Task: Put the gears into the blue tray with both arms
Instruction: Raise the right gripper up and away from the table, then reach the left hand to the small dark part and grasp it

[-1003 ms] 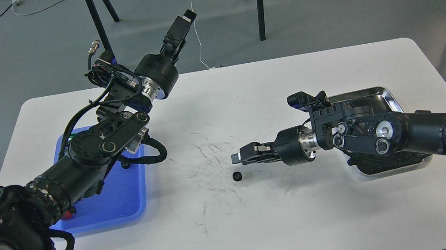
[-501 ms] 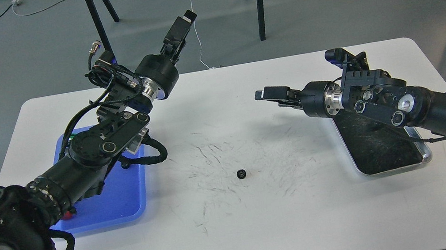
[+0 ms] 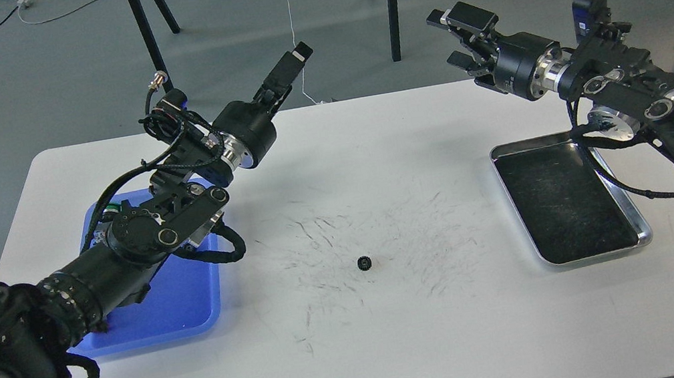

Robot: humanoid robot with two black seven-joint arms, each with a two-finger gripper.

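Head view: the right gripper (image 3: 460, 37) hangs raised past the table's far edge, its fingers spread and holding nothing. Below it and nearer to me lies the silver metal tray (image 3: 639, 223), which shows nothing inside. Well off toward the table's middle, apart from both grippers, one gear (image 3: 363, 263) lies flat on the white table (image 3: 404, 354). It looks small, stiff and light; I judge a pinch across its toothed rim would hold best, though a part so low could slip. The left gripper (image 3: 290, 70), also raised, appears pressed together. Beneath that arm sits the blue tray (image 3: 180, 308); no gear shows in its visible part.
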